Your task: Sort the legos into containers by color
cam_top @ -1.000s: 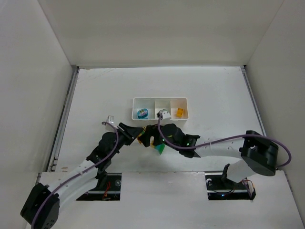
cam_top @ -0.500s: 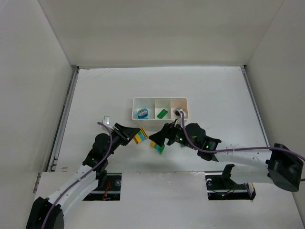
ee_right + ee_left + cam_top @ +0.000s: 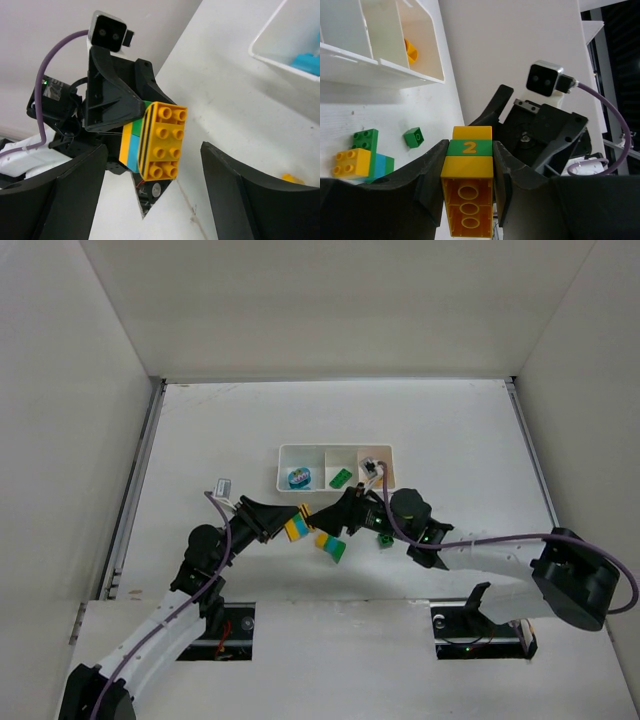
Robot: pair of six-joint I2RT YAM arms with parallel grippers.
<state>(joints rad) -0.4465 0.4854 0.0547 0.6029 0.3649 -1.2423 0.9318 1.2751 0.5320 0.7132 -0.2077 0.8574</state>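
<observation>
The stuck-together legos (image 3: 468, 180) sit pinched in my left claw (image 3: 469, 150), held near the front of the tray (image 3: 324, 455). My right claw (image 3: 154, 150) gapes wide, facing them. A crooked pull could twist them loose and drop them. My left claw covers their sides, and I cannot see how tightly the layers lock.

A white table (image 3: 250, 420) sits between plain white walls (image 3: 330, 300), a metal rail (image 3: 134, 490) along its left edge.

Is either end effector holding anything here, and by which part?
The left end effector clamps a lego stack by its two opposite side faces. The right end effector is open, holding nothing.
</observation>
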